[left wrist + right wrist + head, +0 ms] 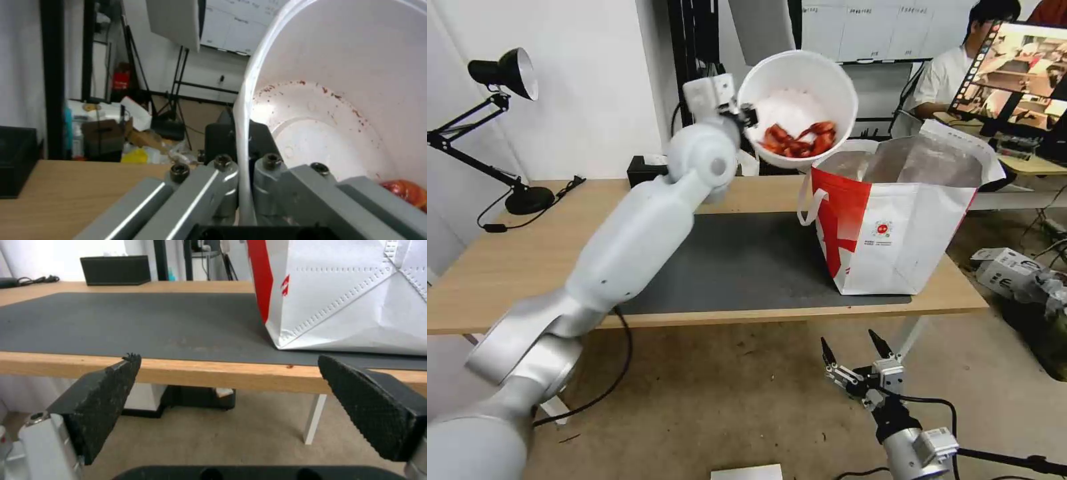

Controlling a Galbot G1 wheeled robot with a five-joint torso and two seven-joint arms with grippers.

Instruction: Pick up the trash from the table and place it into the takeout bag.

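**Tipping the bowl toward the bag**

Holding the white bowl (798,109) by its rim, the left gripper (746,117) sits high above the table (514,267), at the end of the raised left arm. Its fingers (222,146) are clamped on the rim, one outside the wall and one inside, as the left wrist view shows. The bowl is tilted steeply, its mouth facing out and still somewhat up, and the red crayfish shells (797,139) have slid to the lowest part of the wall, on the side away from the gripper.

Just beyond the bowl, on the side away from the gripper, stands the takeout bag (894,227), upright on the dark mat (740,260) with its foil-lined mouth open. The bowl's lower edge hangs near the bag's closest rim, apparently not yet fully over the opening.

Farther right and low, the right gripper (854,353) waits below the table edge with its pads (102,396) spread wide and nothing between them.

The risk, as I judge it: the shells could spill onto the mat or strike the bag's rim and handle (810,200) if the tilt grows before the bowl is over the opening. A pinch on a thin, greasy-looking rim may also slip, and a bowl dropped against the soft bag wall could fold or topple it.
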